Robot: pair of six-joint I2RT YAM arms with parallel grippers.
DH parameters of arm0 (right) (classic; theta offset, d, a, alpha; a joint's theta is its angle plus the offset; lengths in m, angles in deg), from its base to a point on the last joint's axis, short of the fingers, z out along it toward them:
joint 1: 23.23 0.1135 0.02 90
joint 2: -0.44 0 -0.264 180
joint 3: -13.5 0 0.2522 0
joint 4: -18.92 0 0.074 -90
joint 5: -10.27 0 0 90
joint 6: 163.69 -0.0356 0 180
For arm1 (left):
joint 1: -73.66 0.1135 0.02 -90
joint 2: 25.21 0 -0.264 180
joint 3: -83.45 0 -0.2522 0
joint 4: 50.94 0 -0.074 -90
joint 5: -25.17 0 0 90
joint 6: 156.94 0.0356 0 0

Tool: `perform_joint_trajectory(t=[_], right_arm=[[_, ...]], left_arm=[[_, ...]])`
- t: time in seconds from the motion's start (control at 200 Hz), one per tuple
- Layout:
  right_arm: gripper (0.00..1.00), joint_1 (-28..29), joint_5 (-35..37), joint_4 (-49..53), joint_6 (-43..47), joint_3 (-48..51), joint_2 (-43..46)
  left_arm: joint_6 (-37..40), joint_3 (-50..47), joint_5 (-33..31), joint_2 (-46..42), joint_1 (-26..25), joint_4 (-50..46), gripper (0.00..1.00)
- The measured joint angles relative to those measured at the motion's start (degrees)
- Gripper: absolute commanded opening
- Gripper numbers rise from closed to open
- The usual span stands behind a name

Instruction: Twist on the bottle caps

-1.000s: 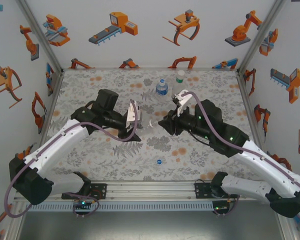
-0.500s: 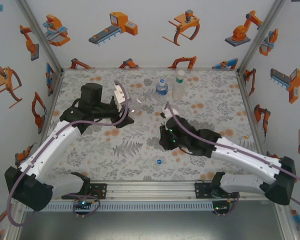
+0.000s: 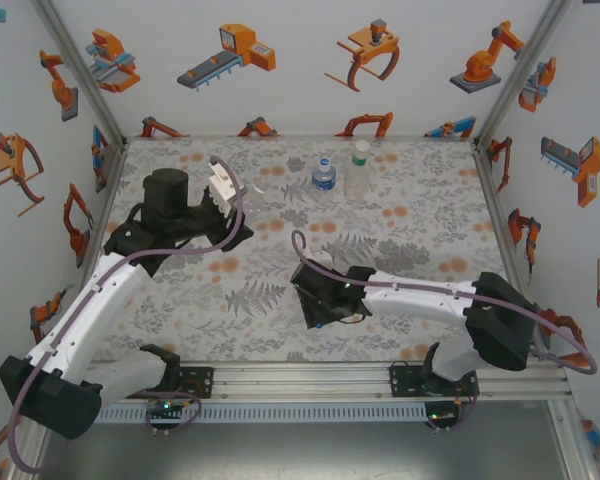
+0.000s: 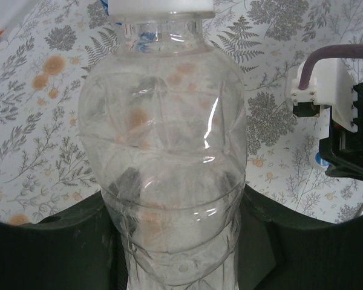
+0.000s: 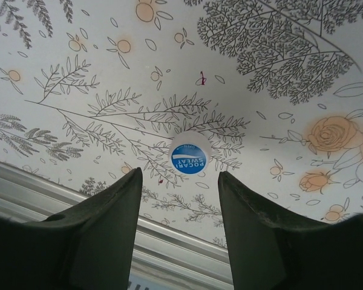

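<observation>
cap: blue-topped cap (image 5: 190, 158) flat on mat (image 5: 278, 72), near mat's front edge | step: cap pickup, I judge | next: lower, centre, pinch rim | right gripper (image 5: 179, 175): fingers apart, above cap, touching nothing | left gripper (image 3: 220, 187): clamped on clear bottle (image 4: 163, 151) over mat's left side, white cap (image 4: 160, 6) on it

bottles (image 3: 323, 178) (image 3: 358, 172) (image 4: 163, 157): 3 (two clear, unlabelled) | loose caps (image 5: 190, 156): 1 | arms (image 3: 110, 290) (image 3: 420, 295): 2

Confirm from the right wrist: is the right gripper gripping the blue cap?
No, the cap lies on the mat just beyond the open right gripper, clear of both fingers.
</observation>
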Motion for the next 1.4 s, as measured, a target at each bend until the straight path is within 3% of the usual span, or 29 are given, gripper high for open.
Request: perform_joint_trajectory(t=[0.711, 1.397], right_arm=[[0.39, 0.02, 0.33, -0.17, -1.53, -1.97, -6.12], [0.39, 0.02, 1.31, 0.2, -1.53, -3.08, -8.61]], left_arm=[[0.0, -0.7, 1.27, 0.94, 0.63, 1.14, 0.0], [-0.2, -0.7, 2.27, 0.94, 0.63, 1.18, 0.0]])
